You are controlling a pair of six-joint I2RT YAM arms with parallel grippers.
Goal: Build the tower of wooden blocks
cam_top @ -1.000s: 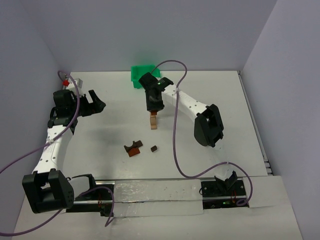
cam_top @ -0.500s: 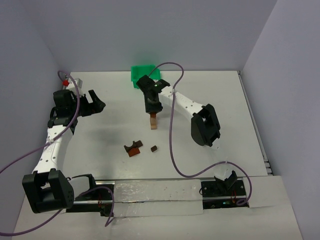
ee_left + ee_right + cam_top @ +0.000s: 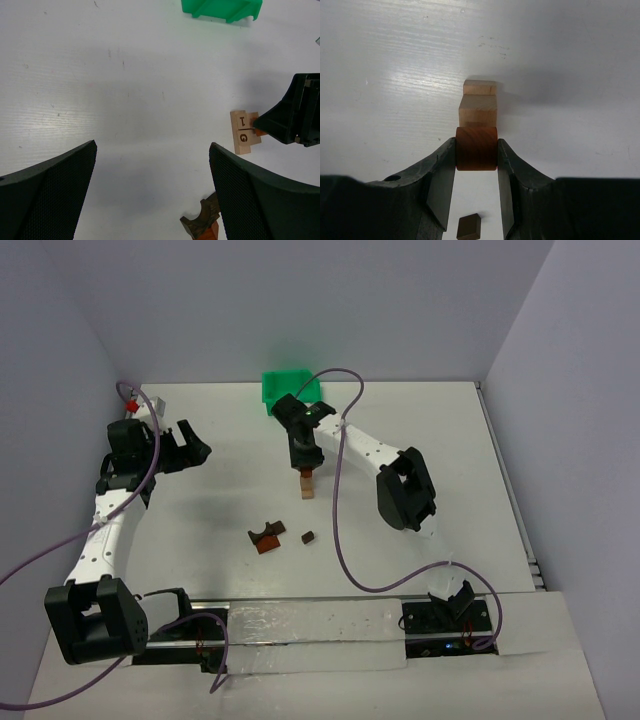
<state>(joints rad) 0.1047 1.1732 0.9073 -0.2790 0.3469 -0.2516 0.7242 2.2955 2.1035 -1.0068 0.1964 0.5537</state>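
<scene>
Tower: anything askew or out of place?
Nothing clearly off. The right hand holds a reddish-brown block over the tan stack; arch piece and dark cube lie loose nearby, unplaced. Lean can't be judged from these angles.

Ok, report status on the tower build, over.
Left gripper open, off to the left. Right gripper shut on reddish-brown block, at top of tan stack. Arch piece and dark cube loose, apart from the stack.

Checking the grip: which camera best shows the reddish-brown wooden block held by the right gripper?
Right wrist: the reddish-brown wooden block sits large and centred, clamped in the right gripper beside the light tan wooden blocks. Left wrist shows only a sliver of it; top external, a tiny speck.
</scene>
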